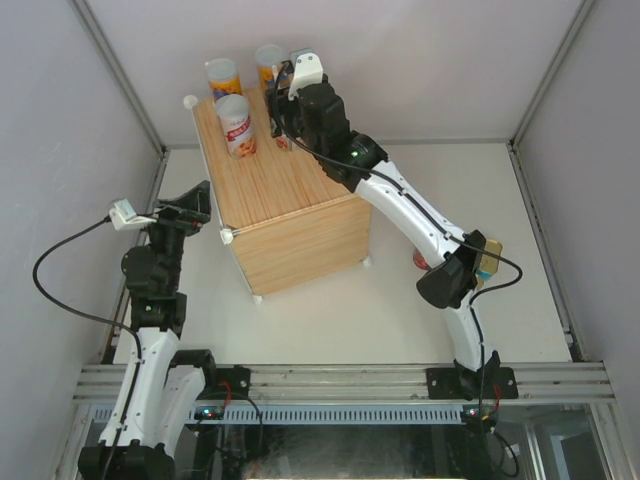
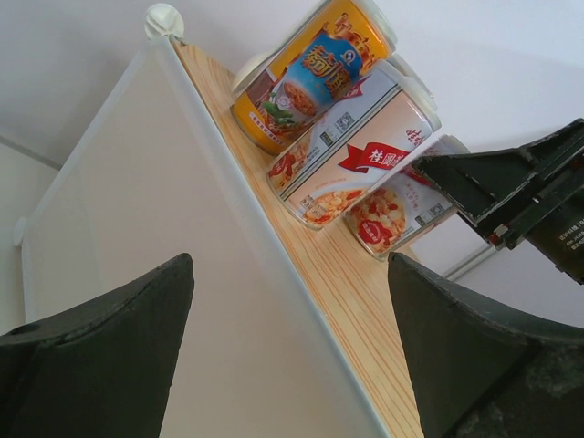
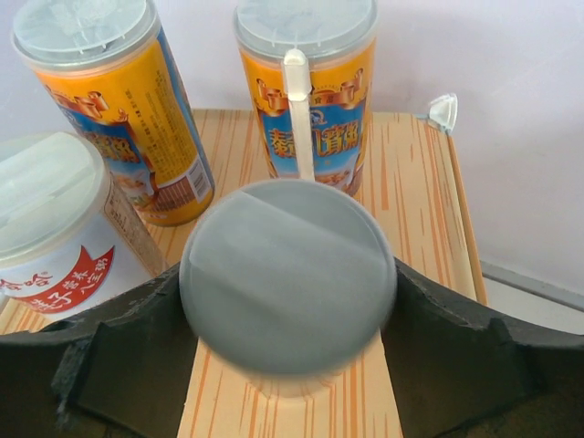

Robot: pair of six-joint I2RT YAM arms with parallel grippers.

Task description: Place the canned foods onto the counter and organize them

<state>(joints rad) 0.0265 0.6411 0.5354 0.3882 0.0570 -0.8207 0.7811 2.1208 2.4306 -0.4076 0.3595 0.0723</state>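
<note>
The counter point(image 1: 290, 215) is a wood-grain cube with white ball corners. Three cans stand at its far end: two orange ones point(image 1: 222, 76) point(image 1: 267, 60) and a white-and-red one point(image 1: 236, 126). My right gripper point(image 1: 286, 112) is over the far right of the top. In the right wrist view it point(image 3: 287, 306) is opening around a can with a pale grey lid point(image 3: 287, 269), upright at or just above the wood top point(image 3: 415, 192). My left gripper point(image 1: 198, 206) is open and empty beside the counter's left side point(image 2: 137, 228). The left wrist view also shows three cans point(image 2: 351, 151).
A small gold tin point(image 1: 489, 258) and a red object point(image 1: 420, 262) lie on the white floor by the right arm's elbow, partly hidden. White walls close in the space on three sides. The counter's near half point(image 1: 290, 180) is bare wood.
</note>
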